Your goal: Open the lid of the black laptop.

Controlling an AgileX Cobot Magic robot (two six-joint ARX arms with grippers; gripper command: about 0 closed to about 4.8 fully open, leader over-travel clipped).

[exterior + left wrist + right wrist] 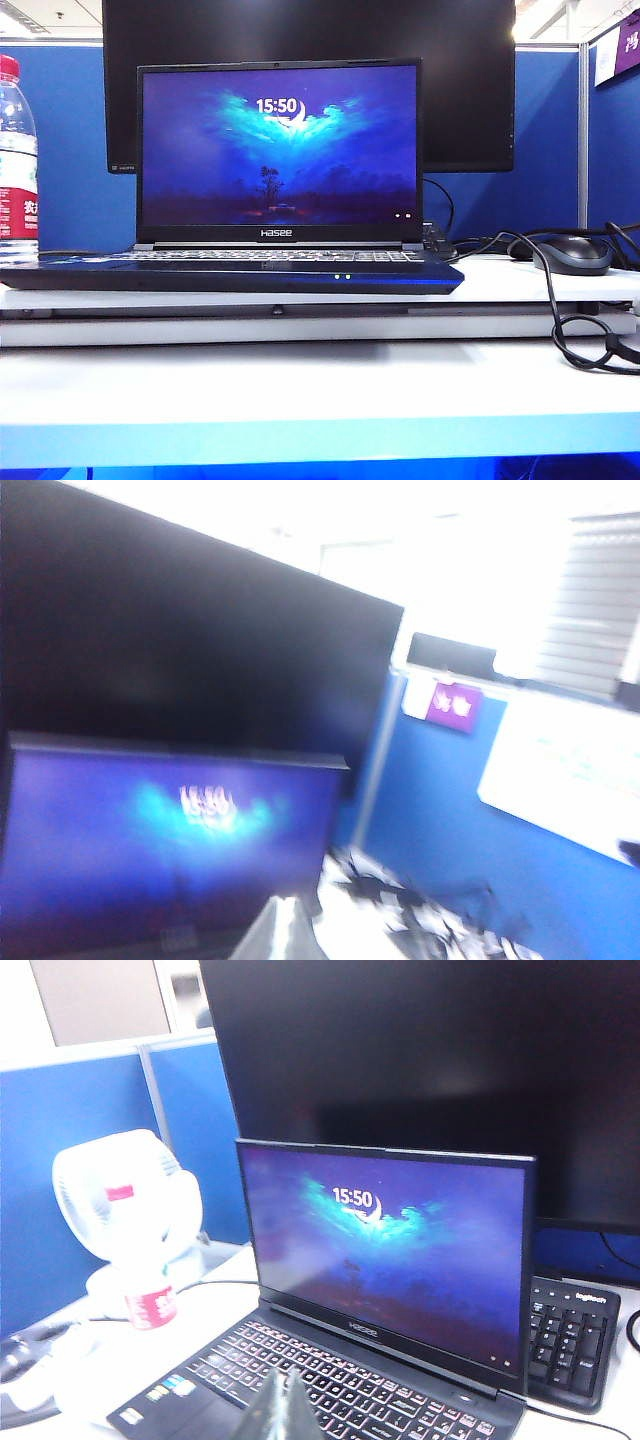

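Exterior view shows the black laptop [230, 270] sitting on a white platform [540, 285] near the table's far edge, its base running from the platform's left edge to past the middle. The lid [278, 150] already stands upright, just short of vertical, with the lock screen lit and the Hasee logo readable on the bottom bezel; two small white LEDs glow on the front edge. By that evidence the opening is done, and the step in hand is to leave without disturbing it.

Neither gripper appears in the exterior view. In the right wrist view the right gripper [278, 1410] shows as a closed point of fingertips above the laptop's keyboard, near its front edge and well clear of the screen, holding nothing. In the left wrist view, which is blurred, the left gripper [278, 930] shows as a pale tip in front of the screen's lower part, its fingers together and empty.

To finish well, both arms should probably draw back toward the table's near edge and upward, never sweeping sideways across the lid, since a knock could push it back or rock the laptop.

Behind stands a large dark monitor [470, 90]. A water bottle [17, 160] stands at the platform's left edge, a mouse [572, 254] with its looping cable at the right, and a separate keyboard [570, 1340] beside the laptop.
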